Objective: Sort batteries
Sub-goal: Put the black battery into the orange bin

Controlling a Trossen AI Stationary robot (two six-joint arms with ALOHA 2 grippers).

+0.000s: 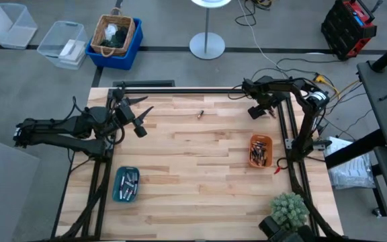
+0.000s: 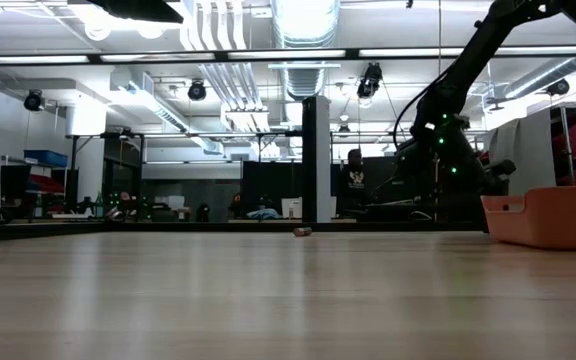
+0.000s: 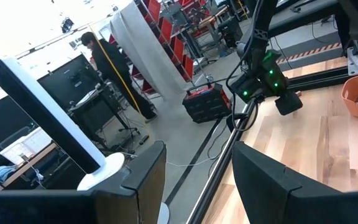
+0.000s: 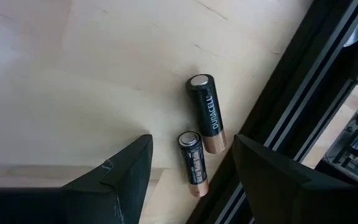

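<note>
A pale wooden table fills the middle of a workshop with a grey floor. At its near edge a small green plant stands by the right corner. Further in, a teal tray on the left side holds a cluster of batteries, and an orange tray on the right side holds several more batteries. Beyond the trays, 1 loose battery lies alone on bare wood near the far edge, between the 2 arms.

The left gripper hangs over the far left part of the table, its jaws spread apart and holding nothing. The right gripper hovers low by the far right corner, jaws released and parted; right under it, in the right wrist view, 2 black-and-copper batteries lie side by side on the wood, just beside the dark frame rail.

Past the table, a blue bin carrying a wicker basket sits on the floor.
</note>
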